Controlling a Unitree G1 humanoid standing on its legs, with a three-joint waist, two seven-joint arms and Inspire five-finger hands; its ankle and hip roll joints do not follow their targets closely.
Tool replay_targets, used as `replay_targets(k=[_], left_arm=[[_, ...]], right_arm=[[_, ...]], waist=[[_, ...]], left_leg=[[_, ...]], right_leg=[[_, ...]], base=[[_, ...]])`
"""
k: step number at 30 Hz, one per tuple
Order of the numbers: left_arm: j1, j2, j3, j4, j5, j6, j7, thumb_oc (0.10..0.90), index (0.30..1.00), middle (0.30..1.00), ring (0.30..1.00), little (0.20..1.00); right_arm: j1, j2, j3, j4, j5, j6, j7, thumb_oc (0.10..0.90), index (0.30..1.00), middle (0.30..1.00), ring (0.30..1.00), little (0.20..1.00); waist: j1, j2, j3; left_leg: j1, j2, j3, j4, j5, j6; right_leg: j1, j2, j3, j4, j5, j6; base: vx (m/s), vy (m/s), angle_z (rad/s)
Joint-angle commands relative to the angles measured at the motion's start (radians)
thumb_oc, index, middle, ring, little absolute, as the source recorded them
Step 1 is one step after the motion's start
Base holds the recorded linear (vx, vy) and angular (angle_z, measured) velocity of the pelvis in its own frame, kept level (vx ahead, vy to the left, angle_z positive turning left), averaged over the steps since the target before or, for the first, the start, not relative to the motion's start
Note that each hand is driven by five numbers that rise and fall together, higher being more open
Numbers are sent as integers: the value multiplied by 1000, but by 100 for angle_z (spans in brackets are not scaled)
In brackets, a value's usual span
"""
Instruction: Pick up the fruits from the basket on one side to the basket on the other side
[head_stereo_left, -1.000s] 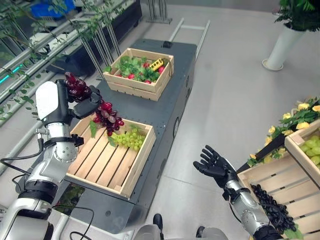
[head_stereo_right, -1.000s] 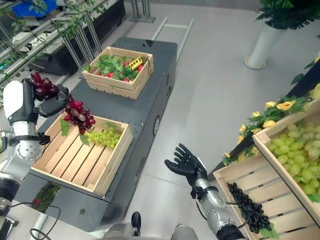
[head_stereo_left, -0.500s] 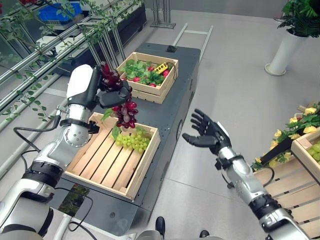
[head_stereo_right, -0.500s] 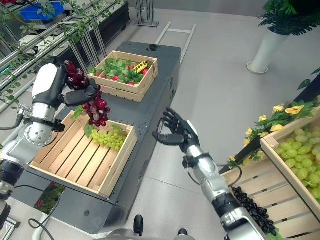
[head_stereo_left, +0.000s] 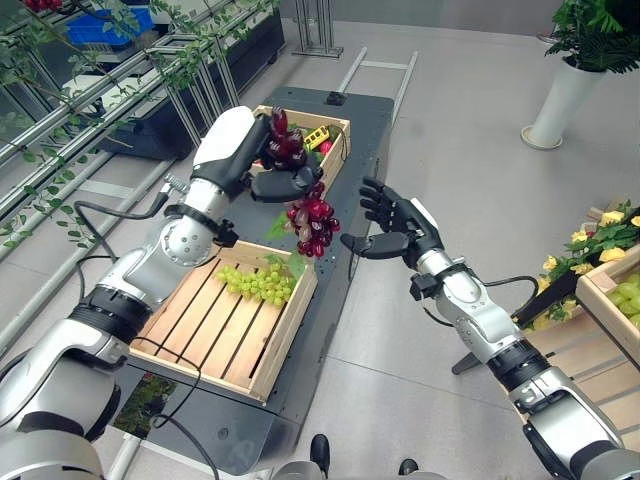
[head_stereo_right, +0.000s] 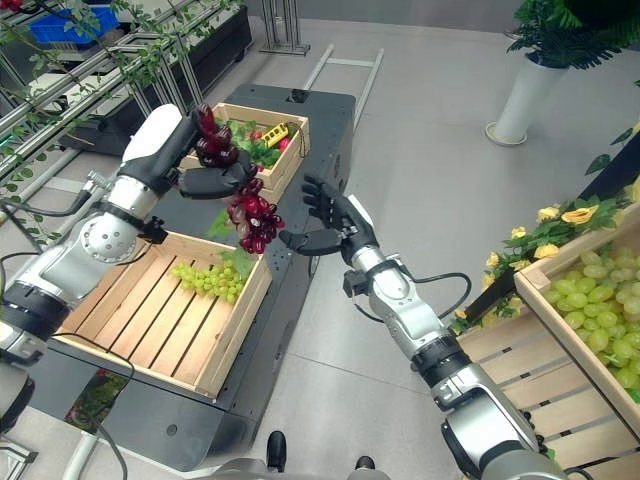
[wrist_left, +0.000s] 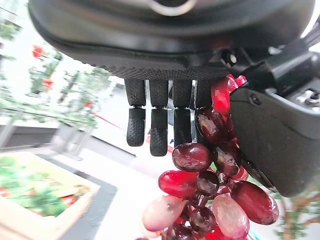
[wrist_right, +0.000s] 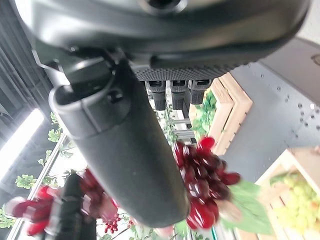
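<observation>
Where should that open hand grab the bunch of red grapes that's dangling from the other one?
Probably on the lower part of the red grapes, just under the left hand that holds them around the middle. The bunch hangs straight down and free above the crate, so the open right hand, already level beside it, could close in sideways from the right.

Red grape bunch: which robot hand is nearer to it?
Left. The left robot hand grips the middle of the red grape bunch, with grapes above and below it. The right robot hand is open beside the bunch, not touching.
</observation>
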Motion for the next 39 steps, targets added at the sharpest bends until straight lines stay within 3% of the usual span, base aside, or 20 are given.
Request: replay_targets(k=[1,10,25,33,39], left_arm=[[-257,-12,9,24,-129,-35,68,400,300,300,300,300],[-276,-69,11,-53,-191,-6,41,400,300,300,300,300],[-250,-123,-23,-125,-165,76,-117,400,300,300,300,300],[-222,-109,-37,-58,-107,77,-130,400,300,300,300,300],[-201,-121,-26,-23,-127,45,-124,400,300,300,300,300]], right_arm=[[-120,25,16,-11,83,-71,-11,800,900,900,900,900],[-148,70,32,-19,102,-68,-27,800,900,900,900,900],[-239,103,27,-46,85,-97,-108,800,900,900,900,900],[-233,101,10,-88,119,-139,-92,800,900,900,900,900],[-216,120,-2,-95,211,-191,-16,800,900,900,900,900]], waist=[[12,12,-135],[20,5,-137],[30,1,-139],[27,2,-140],[31,2,-141]], left_leg=[[41,-75,-50,1,-150,-4],[41,-76,-68,1,-152,-4],[46,-76,-82,1,-151,-2],[48,-75,-76,1,-152,0],[47,-77,-87,1,-151,2]], right_leg=[[-18,69,-9,9,-22,-69],[-11,70,-13,4,-24,-71],[-6,74,-8,1,-24,-76],[-3,72,-9,1,-26,-75],[-3,73,-7,1,-27,-76]], base=[[0,0,0],[0,0,0],[0,0,0],[0,0,0],[0,0,0]])
